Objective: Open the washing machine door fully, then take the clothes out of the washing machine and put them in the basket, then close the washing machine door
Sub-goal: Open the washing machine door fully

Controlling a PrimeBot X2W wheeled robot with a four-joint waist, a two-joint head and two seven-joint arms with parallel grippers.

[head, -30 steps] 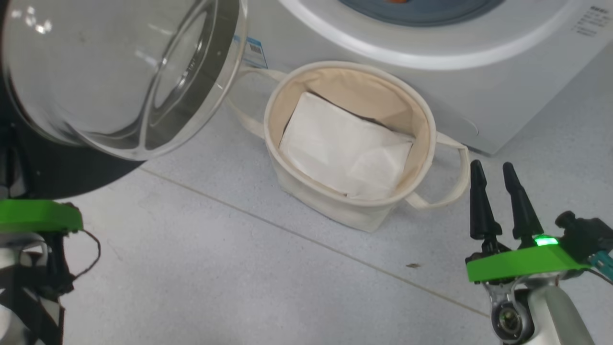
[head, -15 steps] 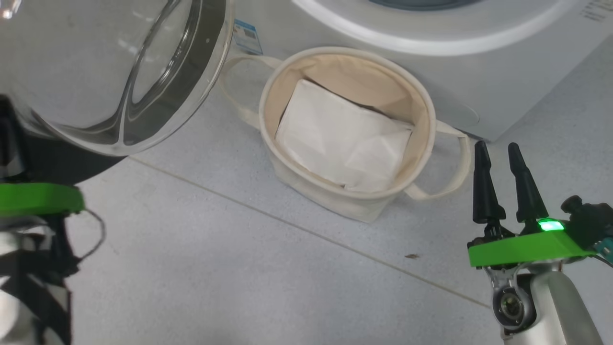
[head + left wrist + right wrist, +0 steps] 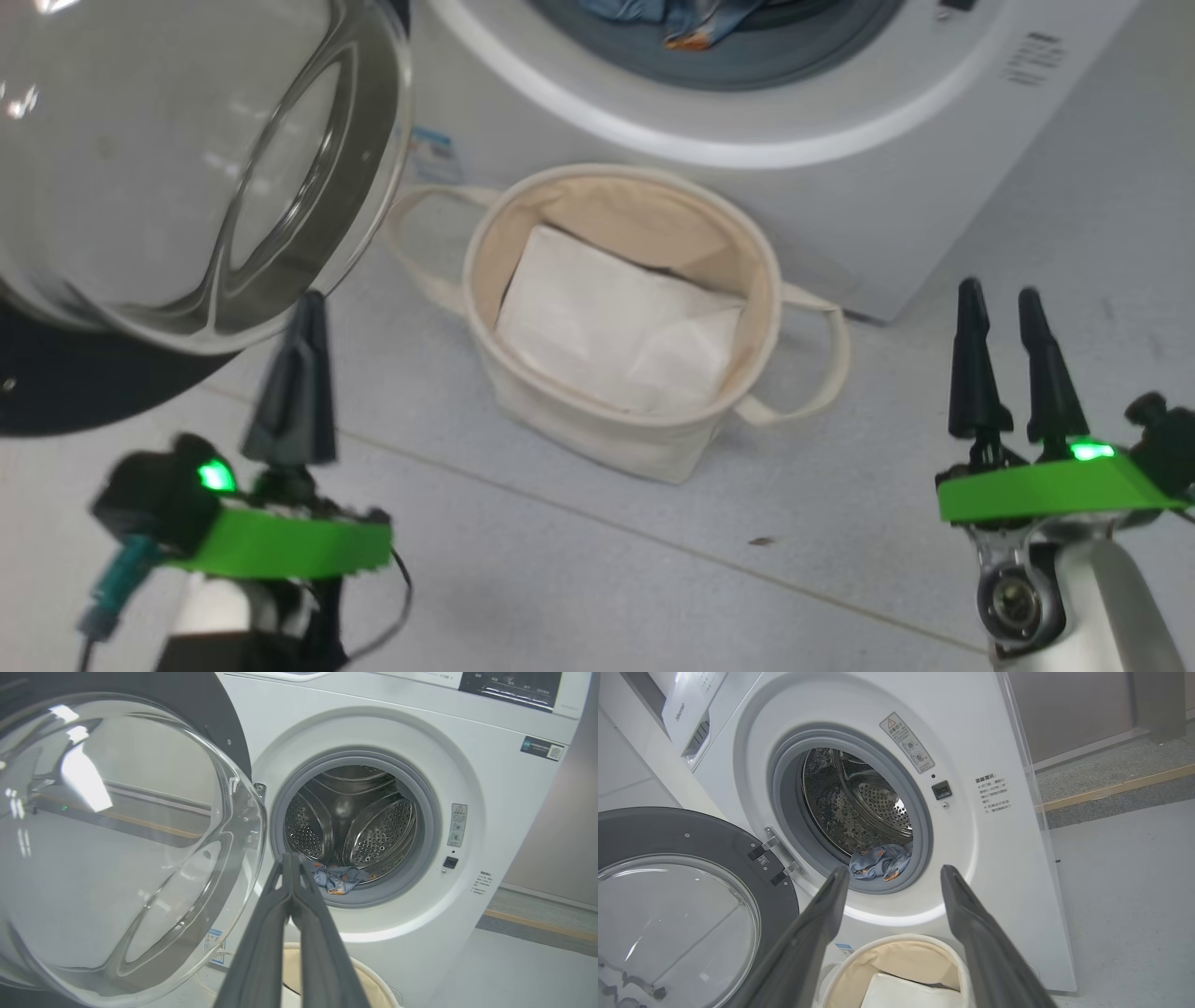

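The washing machine door (image 3: 117,849) stands swung wide at the left of the washing machine (image 3: 490,788). The clothes (image 3: 878,861) lie low at the front of the drum, a small blue bundle with orange patches against the grey seal. The basket (image 3: 597,434) sits on the floor (image 3: 560,579) just before the machine, with a folded white sheet (image 3: 607,327) inside. The left hand (image 3: 308,303) hangs clenched and empty beneath the door glass. The right hand (image 3: 999,291) is released, fingers apart, to the right of the basket.

floor (image 3: 560,588): pale grey, speckled | seam (image 3: 653,541) diag | wall (image 3: 560,835) grey-brown
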